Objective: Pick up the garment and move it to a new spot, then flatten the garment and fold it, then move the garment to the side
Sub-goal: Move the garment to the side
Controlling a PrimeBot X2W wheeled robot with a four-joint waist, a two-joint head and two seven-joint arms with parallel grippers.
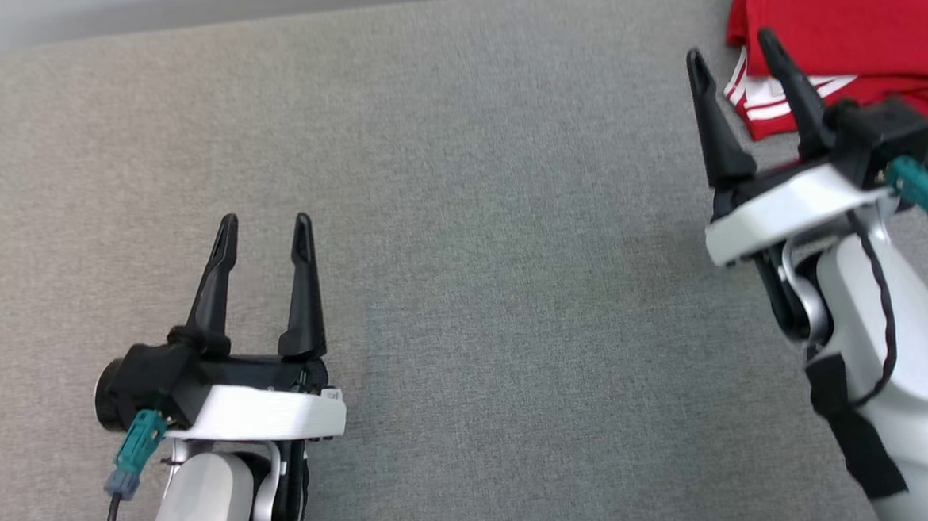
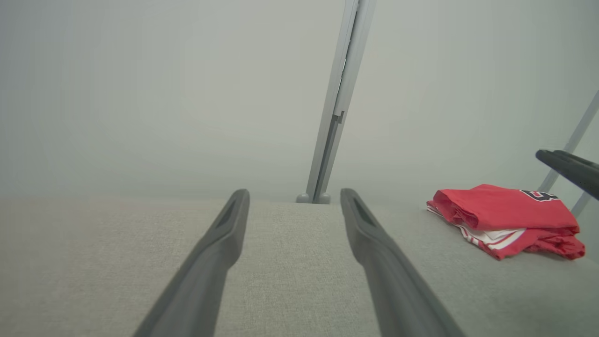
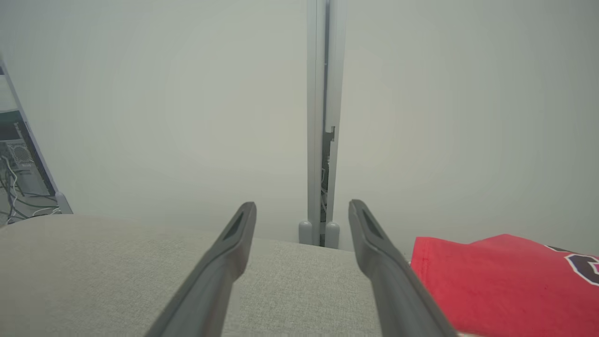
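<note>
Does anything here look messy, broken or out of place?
Nothing much. The red garment lies folded at the grey table's far right, a white striped edge poking out of the fold. The left gripper and right gripper hover open and empty.

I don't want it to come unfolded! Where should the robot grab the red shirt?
The red shirt lies folded on the table. Best is probably the thick rolled fold on its left edge, where the layers bunch together. The open right pincer, beside that edge, could come in low from the left and pinch the stack.
</note>
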